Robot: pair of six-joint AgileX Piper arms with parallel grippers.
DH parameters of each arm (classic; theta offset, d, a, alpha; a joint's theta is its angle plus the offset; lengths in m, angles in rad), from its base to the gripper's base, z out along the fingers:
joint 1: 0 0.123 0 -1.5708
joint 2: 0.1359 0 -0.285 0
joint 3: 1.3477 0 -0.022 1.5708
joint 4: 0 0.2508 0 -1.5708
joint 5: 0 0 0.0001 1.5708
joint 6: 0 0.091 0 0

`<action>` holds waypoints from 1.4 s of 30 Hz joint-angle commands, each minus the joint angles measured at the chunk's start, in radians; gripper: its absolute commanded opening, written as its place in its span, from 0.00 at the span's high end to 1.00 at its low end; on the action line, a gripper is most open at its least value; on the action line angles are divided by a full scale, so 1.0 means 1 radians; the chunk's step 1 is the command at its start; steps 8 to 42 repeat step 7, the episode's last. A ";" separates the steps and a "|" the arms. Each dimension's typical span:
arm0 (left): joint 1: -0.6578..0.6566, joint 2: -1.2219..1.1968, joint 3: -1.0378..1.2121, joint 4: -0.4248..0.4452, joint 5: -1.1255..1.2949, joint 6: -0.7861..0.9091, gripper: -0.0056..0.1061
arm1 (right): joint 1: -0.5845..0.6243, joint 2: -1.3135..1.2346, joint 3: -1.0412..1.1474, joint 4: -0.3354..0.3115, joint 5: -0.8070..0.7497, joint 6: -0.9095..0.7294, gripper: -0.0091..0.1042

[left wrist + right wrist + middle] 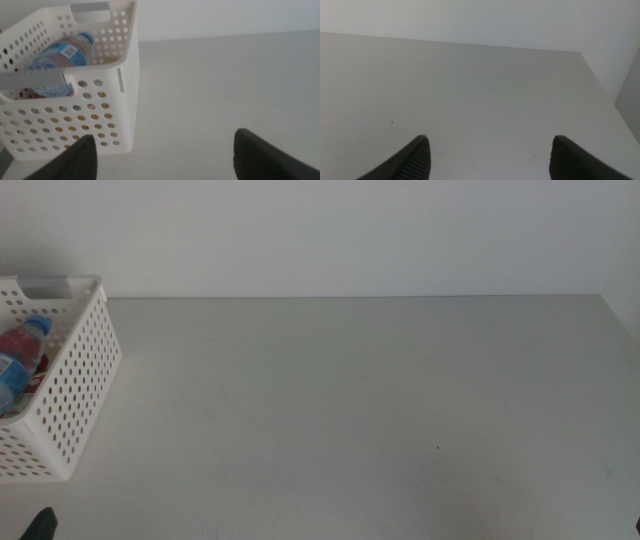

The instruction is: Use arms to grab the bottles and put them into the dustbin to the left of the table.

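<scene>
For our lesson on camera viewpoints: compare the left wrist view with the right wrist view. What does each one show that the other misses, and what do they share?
Only the left wrist view shows the white dustbin with a blue-capped water bottle lying inside it, plus the left pincer, jaws wide apart, hanging over the table beside the dustbin.

Only the right wrist view shows the right pincer, also open, above bare tabletop, and the table's far corner.

Both share the light-grey table and the pale wall behind it. Neither pincer holds anything.

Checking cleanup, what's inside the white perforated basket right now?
Inside the white basket lies a blue-capped water bottle, with something red beneath it. The basket walls cover the rest, so other bottles can't be confirmed.
</scene>
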 commanded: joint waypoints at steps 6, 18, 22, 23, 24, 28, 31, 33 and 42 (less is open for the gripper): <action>0.001 -0.027 0.013 -0.011 -0.059 -0.016 0.11 | -0.010 -0.023 -0.007 -0.005 -0.080 -0.004 0.39; 0.001 -0.026 0.013 -0.011 -0.059 -0.016 0.11 | -0.010 -0.023 -0.007 -0.005 -0.080 -0.004 0.39; 0.001 -0.026 0.013 -0.011 -0.059 -0.016 0.11 | -0.010 -0.023 -0.007 -0.005 -0.080 -0.004 0.39; 0.001 -0.026 0.013 -0.011 -0.059 -0.016 0.11 | -0.010 -0.023 -0.007 -0.005 -0.080 -0.004 0.39; 0.001 -0.026 0.013 -0.011 -0.059 -0.016 0.11 | -0.010 -0.023 -0.007 -0.005 -0.080 -0.004 0.39; 0.001 -0.026 0.013 -0.011 -0.059 -0.016 0.11 | -0.010 -0.023 -0.007 -0.005 -0.080 -0.004 0.39; 0.001 -0.026 0.013 -0.011 -0.059 -0.016 0.11 | -0.010 -0.023 -0.007 -0.005 -0.080 -0.004 0.39; 0.001 -0.026 0.013 -0.011 -0.059 -0.016 0.11 | -0.010 -0.023 -0.007 -0.005 -0.080 -0.004 0.39; 0.001 -0.026 0.013 -0.011 -0.059 -0.016 0.11 | -0.010 -0.023 -0.007 -0.005 -0.080 -0.004 0.39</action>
